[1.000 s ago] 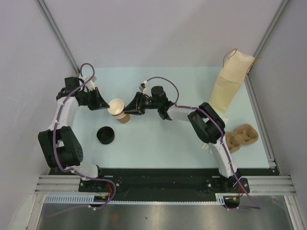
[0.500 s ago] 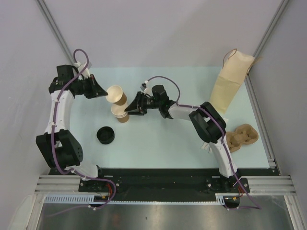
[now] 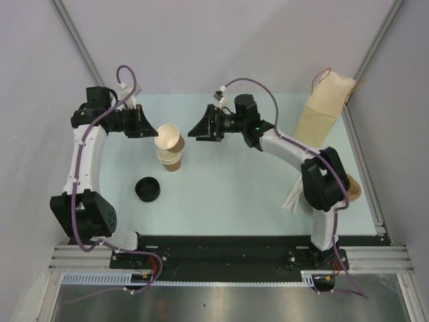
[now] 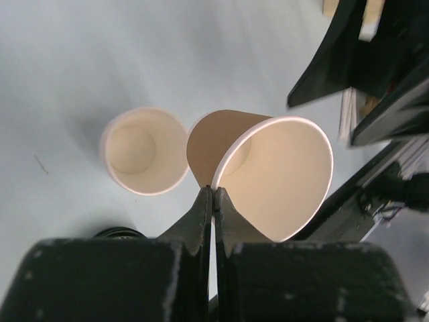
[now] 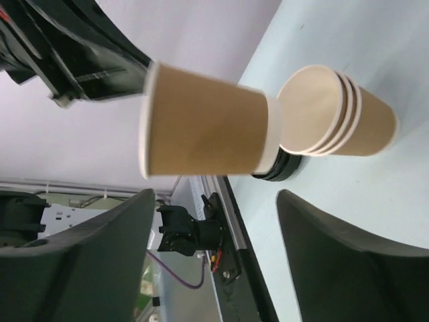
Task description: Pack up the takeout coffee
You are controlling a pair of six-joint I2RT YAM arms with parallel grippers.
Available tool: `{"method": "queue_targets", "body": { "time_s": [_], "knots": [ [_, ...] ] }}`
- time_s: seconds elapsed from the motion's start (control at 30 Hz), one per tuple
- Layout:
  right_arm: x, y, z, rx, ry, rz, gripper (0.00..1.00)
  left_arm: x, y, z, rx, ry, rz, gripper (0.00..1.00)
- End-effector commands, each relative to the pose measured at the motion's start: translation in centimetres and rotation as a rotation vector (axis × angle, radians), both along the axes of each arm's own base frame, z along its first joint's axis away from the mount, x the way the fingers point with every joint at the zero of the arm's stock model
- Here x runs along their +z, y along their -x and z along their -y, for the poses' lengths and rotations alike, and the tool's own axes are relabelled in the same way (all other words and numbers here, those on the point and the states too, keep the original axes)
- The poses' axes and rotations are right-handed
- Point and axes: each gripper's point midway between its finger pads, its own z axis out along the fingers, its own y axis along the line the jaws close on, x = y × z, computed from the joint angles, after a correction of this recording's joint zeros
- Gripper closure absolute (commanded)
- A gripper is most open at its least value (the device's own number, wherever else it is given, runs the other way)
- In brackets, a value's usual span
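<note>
Pinching one lidless cup point(image 3: 169, 137) by its rim in our left gripper point(image 3: 150, 129), just above the cup stack point(image 3: 172, 162), we hold the right gripper point(image 3: 199, 130) spread and empty nearby. We judge packing barely begun: black lid point(image 3: 147, 189) on the surface point(image 3: 234, 194), bag point(image 3: 323, 114) well apart.

Black lid point(image 5: 273, 169) mostly hidden behind held cup point(image 5: 204, 131), cup stack point(image 5: 342, 114).
</note>
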Motion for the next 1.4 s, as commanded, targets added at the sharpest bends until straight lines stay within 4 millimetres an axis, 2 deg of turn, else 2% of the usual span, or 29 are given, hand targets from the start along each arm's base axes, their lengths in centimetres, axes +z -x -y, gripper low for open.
{"method": "queue_targets", "body": {
  "time_s": [0.0, 0.07, 0.1, 0.13, 0.17, 0.2, 0.23, 0.27, 0.33, 0.37, 0.43, 0.6, 0.8, 1.07, 1.3, 1.37],
  "knots": [
    [2.4, 2.1, 6.1, 0.000, 0.119, 0.130, 0.12, 0.7, 3.1, 2.4, -0.138, -0.091, 0.077, 1.00],
    [3.7, 3.6, 8.8, -0.027, 0.166, 0.172, 0.06, -0.8, 3.9, 2.9, -0.171, -0.138, 0.065, 1.00],
    [2.4, 4.4, 10.0, -0.020, 0.233, 0.196, 0.02, -1.4, 4.6, 4.7, -0.233, -0.154, 0.067, 1.00],
    [2.5, 4.6, 11.1, -0.034, 0.259, 0.215, 0.01, -2.6, 5.4, 5.4, -0.267, -0.168, 0.047, 1.00],
    [3.7, 5.5, 12.2, -0.041, 0.268, 0.262, 0.00, -3.3, 5.8, 6.3, -0.295, -0.179, 0.040, 1.00],
    [3.3, 5.9, 13.3, -0.048, 0.310, 0.281, 0.00, -3.9, 6.5, 7.9, -0.356, -0.187, 0.048, 1.00],
    [2.9, 6.3, 14.2, -0.058, 0.331, 0.295, 0.00, -5.0, 7.1, 8.7, -0.381, -0.189, 0.025, 1.00],
    [3.8, 6.6, 15.5, -0.089, 0.340, 0.335, 0.00, -5.8, 7.4, 9.5, -0.402, -0.192, 0.012, 1.00],
    [2.7, 6.8, 17.3, -0.121, 0.408, 0.360, 0.01, -7.1, 7.8, 11.4, -0.444, -0.212, -0.001, 1.00],
    [3.2, 6.7, 18.6, -0.154, 0.418, 0.377, 0.00, -8.0, 7.8, 12.0, -0.459, -0.220, -0.024, 1.00],
    [2.0, 7.1, 19.9, -0.158, 0.460, 0.358, 0.00, -9.2, 7.9, 13.5, -0.476, -0.245, -0.035, 1.00],
    [1.0, 7.3, 22.5, -0.205, 0.480, 0.319, 0.00, -12.3, 7.6, 15.8, -0.500, -0.291, -0.079, 1.00],
    [0.6, 7.3, 22.7, -0.221, 0.454, 0.313, 0.00, -14.0, 6.7, 15.8, -0.473, -0.342, -0.096, 1.00],
    [0.7, 7.5, 22.6, -0.209, 0.441, 0.316, 0.00, -15.9, 6.9, 15.9, -0.486, -0.343, -0.149, 0.94],
    [0.5, 7.6, 22.5, -0.202, 0.438, 0.314, 0.00, -16.2, 7.1, 16.2, -0.496, -0.328, -0.163, 0.92],
    [0.6, 7.6, 22.4, -0.201, 0.434, 0.315, 0.00, -16.2, 7.3, 16.4, -0.504, -0.316, -0.169, 0.94]
  ]
}}
